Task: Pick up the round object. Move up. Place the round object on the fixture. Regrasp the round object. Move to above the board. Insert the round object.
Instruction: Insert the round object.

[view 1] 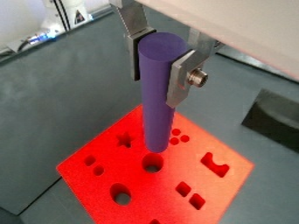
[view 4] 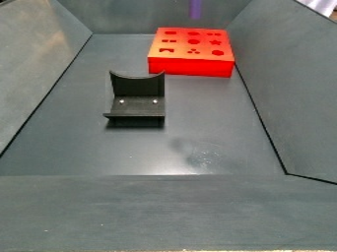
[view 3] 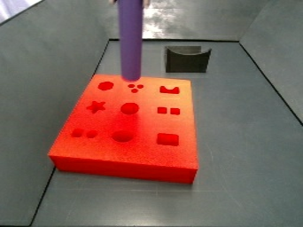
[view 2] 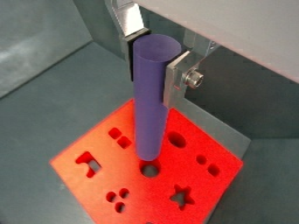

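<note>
Status at this moment: your gripper [view 1: 162, 59] is above the board [view 1: 222, 188], jaws closed on the upper end of the round object [view 1: 156, 92]. The silver fingers [view 1: 184, 77] clamp it on both sides in both wrist views. Peg hangs upright, lower end pointing down at the board's top face.

Done, judging by layout: pick-up, lift, fixture stop and regrasp appear complete. The fixture [view 4: 136, 98] stands empty on the floor, well apart from the board, and the grip is now end-on, suited to insertion. Transit to above the board also looks complete.

Left: insertion only. In a side view the peg's tip [view 3: 130, 73] sits just above the top surface, near the round hole [view 3: 105, 86] and the cluster of small holes. In both wrist views the tip lines up close to a round hole [view 2: 152, 169]. The tip has not entered and merely hovers.

Recommend you verify alignment w/ the hole before descending; peg approx. vertical, no tilt evident.
</note>
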